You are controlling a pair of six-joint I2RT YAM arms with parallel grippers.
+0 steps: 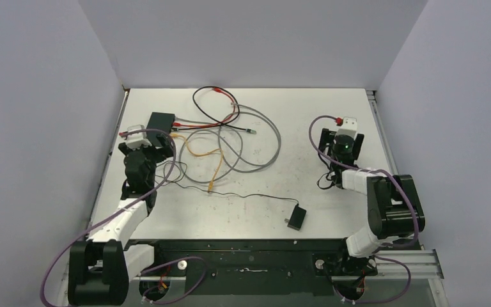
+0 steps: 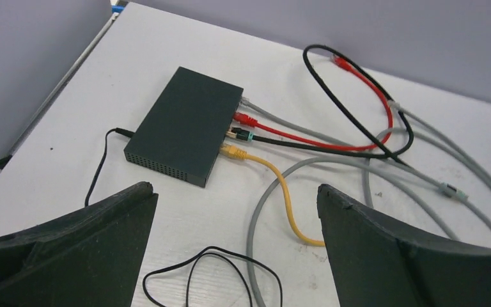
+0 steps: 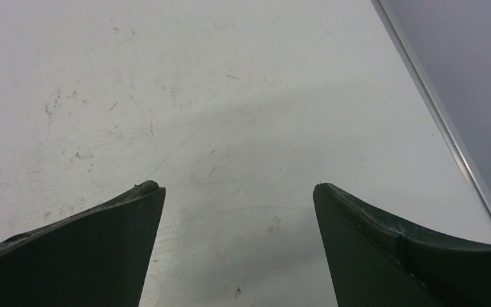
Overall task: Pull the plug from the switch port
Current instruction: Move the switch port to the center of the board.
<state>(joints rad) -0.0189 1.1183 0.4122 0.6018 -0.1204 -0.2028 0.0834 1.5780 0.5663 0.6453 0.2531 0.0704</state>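
The switch (image 2: 185, 125) lay near the far left corner of the desk (image 2: 166, 38). The left hand (image 2: 233, 192) hovered before it, wide open and empty. The right hand (image 3: 236, 187) was also open and empty. I would pinch the yellow plug (image 2: 232, 151) by its body, not by the cable (image 2: 288, 198), and pull straight out.

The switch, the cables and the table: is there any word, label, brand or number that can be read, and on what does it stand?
No text can be read in any view.
The switch shows a plain black top with no print.
The adapter block is too small to tell.
The table bears only scratches.
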